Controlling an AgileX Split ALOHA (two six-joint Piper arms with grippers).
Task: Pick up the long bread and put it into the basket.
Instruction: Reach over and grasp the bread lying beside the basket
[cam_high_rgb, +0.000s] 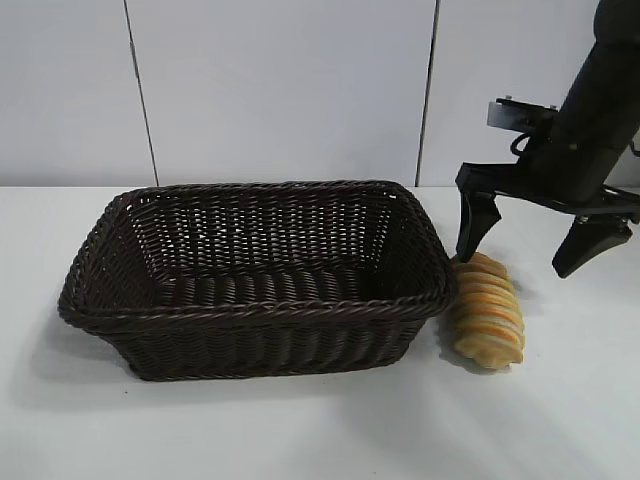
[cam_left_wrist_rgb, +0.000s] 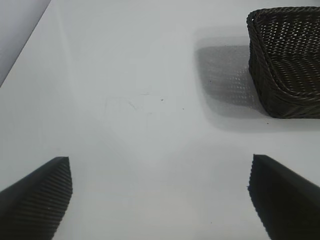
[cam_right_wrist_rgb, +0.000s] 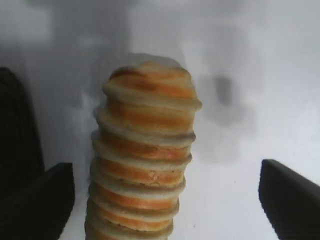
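Note:
The long bread (cam_high_rgb: 486, 312), a golden-tan ridged loaf striped orange and cream, lies on the white table just right of the basket (cam_high_rgb: 250, 312), a large dark brown wicker basket that is empty. My right gripper (cam_high_rgb: 530, 250) is open and hovers just above the far end of the bread, one finger near the basket's right rim. In the right wrist view the bread (cam_right_wrist_rgb: 142, 160) lies between the spread fingers (cam_right_wrist_rgb: 290, 200), nearer one of them, untouched. My left gripper (cam_left_wrist_rgb: 160, 195) is open over bare table, out of the exterior view; the basket's corner (cam_left_wrist_rgb: 287, 65) shows ahead of it.
The white table (cam_high_rgb: 560, 420) extends in front of and to the right of the bread. A pale panelled wall (cam_high_rgb: 280, 90) stands behind. The basket's right wall (cam_right_wrist_rgb: 15, 140) is close beside one right finger.

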